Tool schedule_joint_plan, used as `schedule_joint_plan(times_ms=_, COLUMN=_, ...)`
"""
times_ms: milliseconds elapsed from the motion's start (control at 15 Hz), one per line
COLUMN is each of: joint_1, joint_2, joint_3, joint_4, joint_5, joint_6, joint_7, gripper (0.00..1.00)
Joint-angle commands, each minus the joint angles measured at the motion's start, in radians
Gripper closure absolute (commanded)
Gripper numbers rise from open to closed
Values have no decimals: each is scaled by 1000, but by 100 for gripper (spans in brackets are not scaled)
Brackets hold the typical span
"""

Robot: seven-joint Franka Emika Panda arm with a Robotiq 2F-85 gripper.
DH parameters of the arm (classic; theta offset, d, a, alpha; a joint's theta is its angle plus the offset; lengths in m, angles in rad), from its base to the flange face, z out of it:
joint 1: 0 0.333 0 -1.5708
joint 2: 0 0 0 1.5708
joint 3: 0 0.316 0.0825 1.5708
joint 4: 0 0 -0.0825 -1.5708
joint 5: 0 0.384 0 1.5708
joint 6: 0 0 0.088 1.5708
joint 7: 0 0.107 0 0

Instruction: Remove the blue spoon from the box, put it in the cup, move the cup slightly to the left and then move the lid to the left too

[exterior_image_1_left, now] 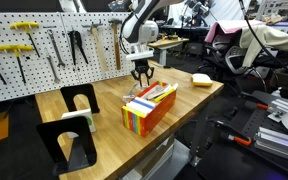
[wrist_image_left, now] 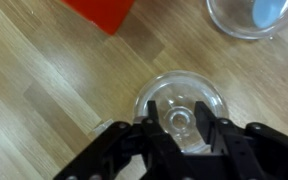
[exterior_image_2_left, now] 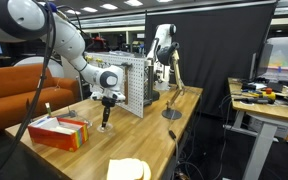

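In the wrist view a clear glass lid [wrist_image_left: 184,90] with a round knob lies on the wooden table. My gripper [wrist_image_left: 181,113] is right above it, its two fingers on either side of the knob with small gaps, open. The clear cup [wrist_image_left: 234,20] is at the top right with the blue spoon [wrist_image_left: 272,10] inside. A red corner of the box [wrist_image_left: 99,12] shows at the top left. In both exterior views the gripper [exterior_image_1_left: 142,74] [exterior_image_2_left: 106,122] hangs low over the table just beyond one end of the rainbow-striped box [exterior_image_1_left: 149,108] [exterior_image_2_left: 56,132].
A yellow sponge [exterior_image_1_left: 201,79] [exterior_image_2_left: 129,170] lies near a table end. A pegboard with tools [exterior_image_1_left: 44,45] stands behind the table. Two black stands [exterior_image_1_left: 79,100] [exterior_image_1_left: 69,145] are near the box. A lamp stand [exterior_image_2_left: 172,100] is on the far part.
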Motion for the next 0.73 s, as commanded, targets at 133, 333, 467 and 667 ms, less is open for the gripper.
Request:
schedule_joint_plan(times_ms=133, joint_1=2, joint_2=3, joint_3=-2, joint_4=5, joint_5=1, joint_6=-3, joint_7=-1, gripper=43)
schedule_joint_plan(times_ms=333, joint_1=2, joint_2=4, joint_3=-2, joint_4=5, joint_5=1, joint_6=-3, joint_7=-1, gripper=43)
schedule_joint_plan(times_ms=467, joint_1=2, joint_2=4, joint_3=-2, joint_4=5, joint_5=1, joint_6=-3, joint_7=-1, gripper=43)
schedule_joint_plan(times_ms=667, joint_1=2, joint_2=4, joint_3=-2, joint_4=5, joint_5=1, joint_6=-3, joint_7=-1, gripper=43)
